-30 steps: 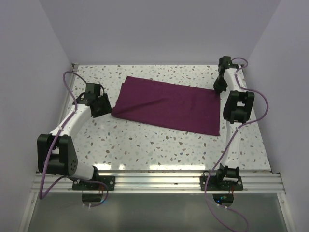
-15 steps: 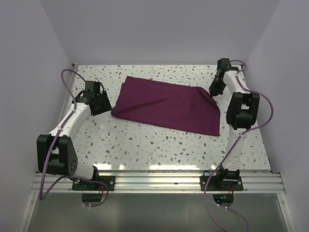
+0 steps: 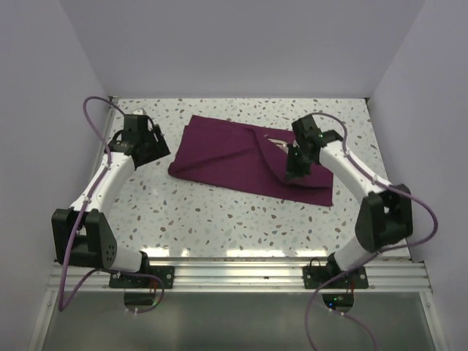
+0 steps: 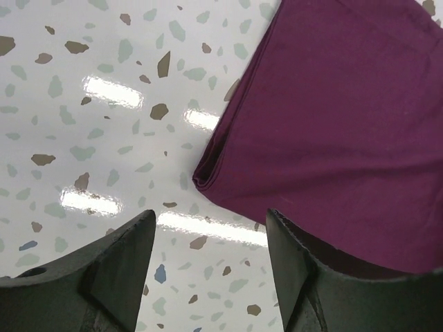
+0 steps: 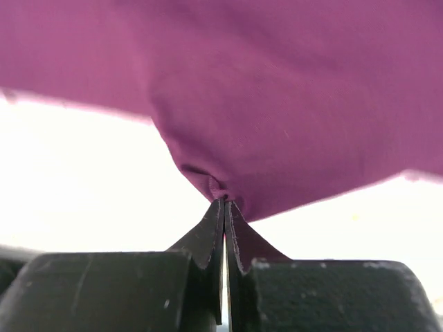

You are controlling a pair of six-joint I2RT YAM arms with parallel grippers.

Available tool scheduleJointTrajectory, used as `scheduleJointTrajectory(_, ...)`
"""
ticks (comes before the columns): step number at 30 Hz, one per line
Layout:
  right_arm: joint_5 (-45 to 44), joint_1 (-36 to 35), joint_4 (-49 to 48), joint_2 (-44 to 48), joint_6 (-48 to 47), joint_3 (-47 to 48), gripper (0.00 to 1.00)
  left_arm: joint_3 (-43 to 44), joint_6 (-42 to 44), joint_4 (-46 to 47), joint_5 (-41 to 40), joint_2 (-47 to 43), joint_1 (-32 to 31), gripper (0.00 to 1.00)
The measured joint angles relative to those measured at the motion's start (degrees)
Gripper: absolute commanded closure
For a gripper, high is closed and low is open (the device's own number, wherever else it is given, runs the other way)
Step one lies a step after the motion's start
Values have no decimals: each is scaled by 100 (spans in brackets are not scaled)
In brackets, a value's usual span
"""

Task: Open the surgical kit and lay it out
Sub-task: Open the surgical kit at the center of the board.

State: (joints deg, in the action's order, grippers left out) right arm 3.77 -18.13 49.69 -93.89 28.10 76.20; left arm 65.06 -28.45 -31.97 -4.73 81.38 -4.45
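The surgical kit's maroon cloth wrap [image 3: 223, 153] lies folded on the speckled table. My right gripper [image 3: 292, 172] is shut on a pinch of the cloth's right part [image 5: 277, 104]; the right wrist view shows the fabric bunched at the shut fingertips of the right gripper [image 5: 223, 202]. The flap is drawn back toward the middle, and a thin silver piece [image 3: 276, 142] shows beneath it. My left gripper [image 3: 156, 150] hangs open by the cloth's left end. The left wrist view has the left gripper [image 4: 211, 221] empty, beside the cloth's folded corner [image 4: 208, 181].
Pale walls close in the table [image 3: 219, 212] on the left, back and right. A metal rail [image 3: 234, 272] runs along the near edge by the arm bases. Purple cables loop from both arms.
My right gripper swung from the far right corner toward the middle, dragging the cloth's right flap over and uncovering a silver piece. My left gripper rose toward the back and opened wider.
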Motion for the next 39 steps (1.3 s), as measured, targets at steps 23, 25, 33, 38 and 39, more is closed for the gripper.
scheduleJointTrajectory(23,1364,-824,2599,6122,1073,-3042,66,-232,-708,-17,-177,-1021,-133,32)
scheduleJointTrajectory(25,1307,-824,2715,6054,1187,-2922,6,-267,-793,-37,-234,-1163,-190,32)
scheduleJointTrajectory(33,645,-841,2789,4824,1080,-940,2,-820,-1408,-26,-549,-1388,-1615,29)
scheduleJointTrajectory(38,352,-844,2734,4389,1021,-245,2,-1773,-2098,-39,-581,-1360,-2354,30)
scheduleJointTrajectory(39,332,-846,2734,4343,1019,-238,2,-1838,-2188,-37,-603,-1327,-2415,30)
